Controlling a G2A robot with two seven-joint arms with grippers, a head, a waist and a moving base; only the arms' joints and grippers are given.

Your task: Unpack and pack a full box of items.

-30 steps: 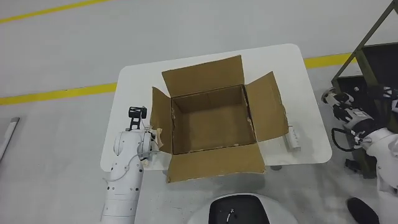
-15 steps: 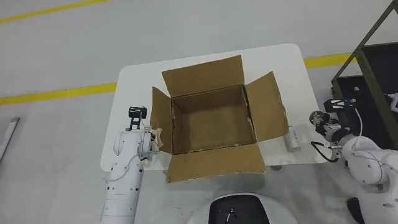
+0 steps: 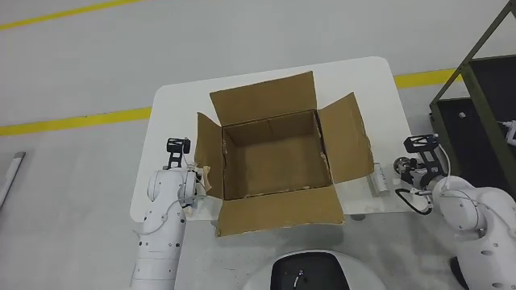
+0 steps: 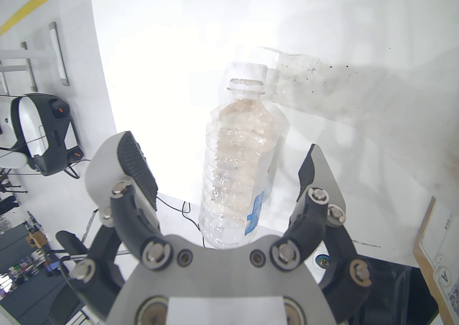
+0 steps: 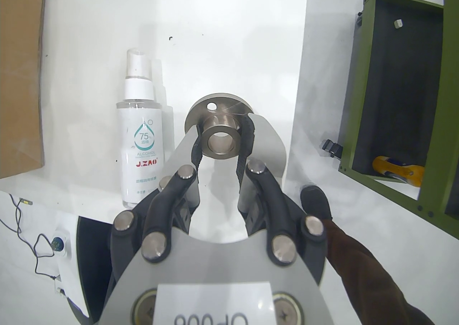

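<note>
Sitting clamped in right gripper (image 5: 222,134) is a flange (image 5: 216,108).

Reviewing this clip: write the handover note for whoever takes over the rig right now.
Left pincer: open, straddling the clear plastic bottle lying on the table, not gripping it.
Right pincer: shut on a metal bushing, above the table beside the spray bottle, which lies near the box.
Done: box open and empty.
Left: pack all three items into the box.
</note>
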